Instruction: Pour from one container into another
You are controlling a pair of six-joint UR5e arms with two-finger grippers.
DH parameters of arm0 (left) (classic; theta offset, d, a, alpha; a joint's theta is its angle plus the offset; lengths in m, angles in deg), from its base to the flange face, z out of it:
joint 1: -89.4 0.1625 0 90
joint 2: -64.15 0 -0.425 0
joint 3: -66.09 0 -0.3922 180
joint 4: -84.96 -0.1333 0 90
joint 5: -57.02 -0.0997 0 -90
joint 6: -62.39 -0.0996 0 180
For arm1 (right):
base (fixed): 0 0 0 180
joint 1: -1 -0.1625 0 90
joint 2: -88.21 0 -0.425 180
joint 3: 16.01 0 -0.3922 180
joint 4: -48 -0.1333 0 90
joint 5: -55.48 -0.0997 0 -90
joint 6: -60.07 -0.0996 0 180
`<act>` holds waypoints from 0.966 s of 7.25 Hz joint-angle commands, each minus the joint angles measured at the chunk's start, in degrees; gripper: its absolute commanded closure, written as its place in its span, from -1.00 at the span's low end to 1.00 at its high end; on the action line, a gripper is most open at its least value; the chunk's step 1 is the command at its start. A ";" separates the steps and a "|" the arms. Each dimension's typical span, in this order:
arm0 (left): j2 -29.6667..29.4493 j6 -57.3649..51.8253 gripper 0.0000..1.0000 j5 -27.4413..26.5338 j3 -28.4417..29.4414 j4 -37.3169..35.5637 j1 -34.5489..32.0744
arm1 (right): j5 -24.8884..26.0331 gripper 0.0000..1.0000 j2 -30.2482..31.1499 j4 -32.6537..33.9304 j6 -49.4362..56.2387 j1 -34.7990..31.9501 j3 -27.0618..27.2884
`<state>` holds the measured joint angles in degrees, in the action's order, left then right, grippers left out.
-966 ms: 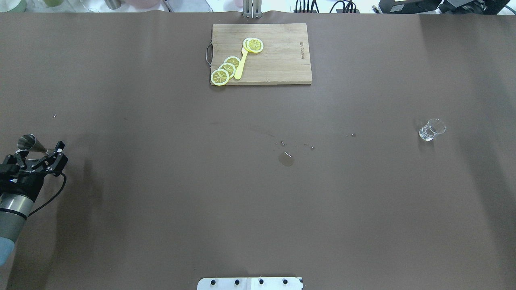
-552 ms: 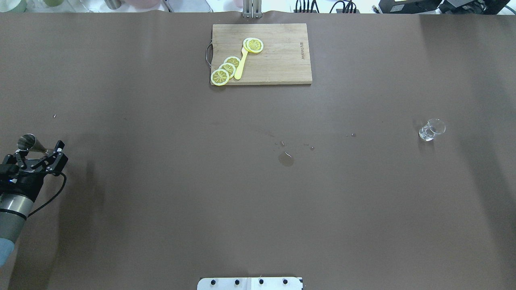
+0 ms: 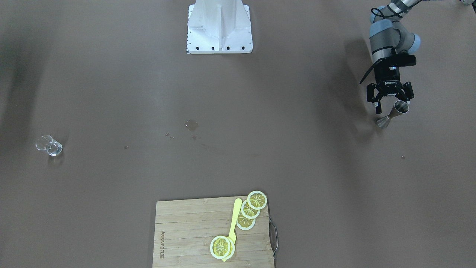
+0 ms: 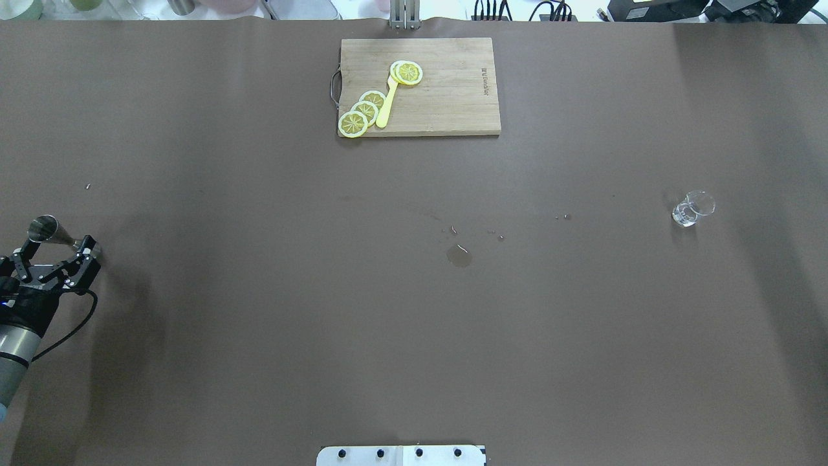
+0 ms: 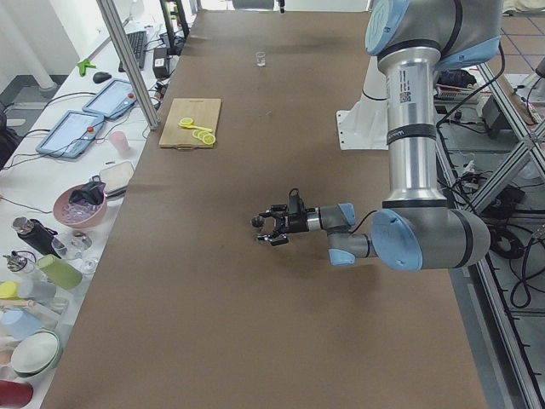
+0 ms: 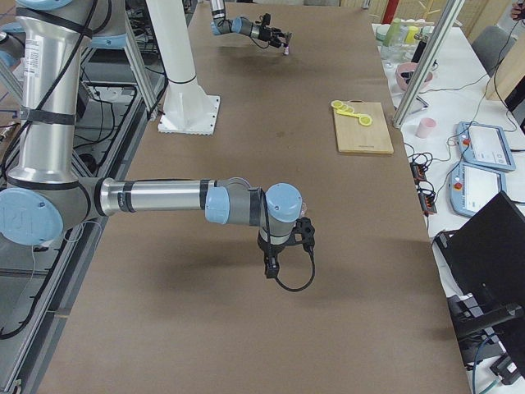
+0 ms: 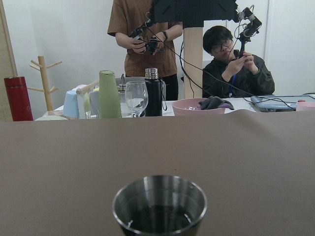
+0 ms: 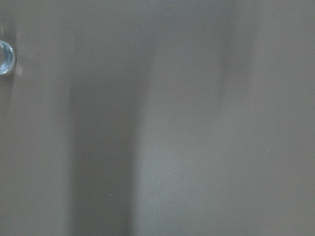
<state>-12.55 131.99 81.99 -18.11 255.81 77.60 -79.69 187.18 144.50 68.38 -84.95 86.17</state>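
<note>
My left gripper [image 3: 392, 102], marked ROBOTIQ, is spread wide; steel jigger [image 3: 393, 112] stands released. Right gripper [image 6: 270, 268] is open, empty.

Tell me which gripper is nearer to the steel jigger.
Left. The left gripper is open right at the steel jigger, which stands just past its fingertips. The right gripper hangs over the table far away, toward the opposite end.

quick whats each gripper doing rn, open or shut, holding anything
left gripper: open, gripping nothing; the metal jigger stands just ahead of it.
right gripper: open, gripping nothing.
</note>
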 commanded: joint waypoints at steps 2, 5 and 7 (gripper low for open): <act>4.72 0.01 -0.96 -3.51 -3.51 0.19 5.72 | -0.27 -1.00 -0.09 0.01 -0.05 0.09 0.13; 10.23 0.01 -0.96 -4.93 -9.62 0.28 11.16 | -0.18 -1.00 -0.26 -0.08 -0.05 0.09 0.22; 15.26 -3.64 -0.96 -4.41 -17.45 0.36 11.98 | -0.18 -1.00 -0.26 -0.08 0.04 0.09 0.22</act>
<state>-0.09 131.04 77.24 -31.02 256.10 88.97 -79.87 186.93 144.42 68.35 -84.87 86.37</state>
